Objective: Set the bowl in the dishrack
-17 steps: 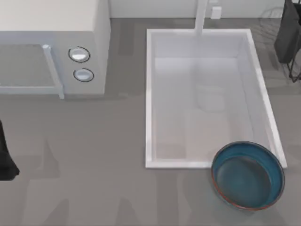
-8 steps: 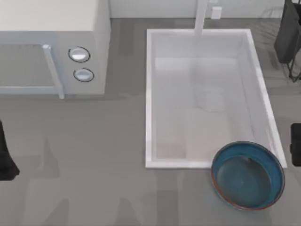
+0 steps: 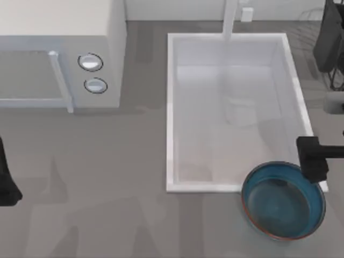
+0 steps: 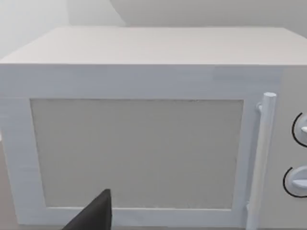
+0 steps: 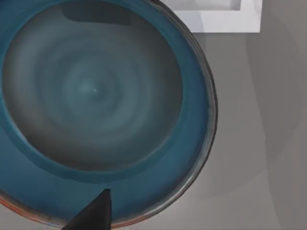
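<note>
Right claw point(image 3: 314, 161) hovered over the bowl's point(image 3: 283, 200) far rim, grip state unreadable; the wrist camera showed its swirled teal inside point(image 5: 96, 96). Left arm parked facing the microwave point(image 4: 144, 143).

The bowl point(image 3: 283, 200) is glossy blue-teal inside with a reddish-brown rim. The sink point(image 3: 171, 107) and the microwave point(image 3: 59, 32) are white, the table point(image 3: 107, 188) grey. The right gripper point(image 3: 314, 158) is black, and the dishrack point(image 3: 336, 80) wires dark.

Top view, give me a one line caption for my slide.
Right tool hovers over the far rim of the bowl at the white basin's near right corner; dishrack waits at the right edge.
</note>
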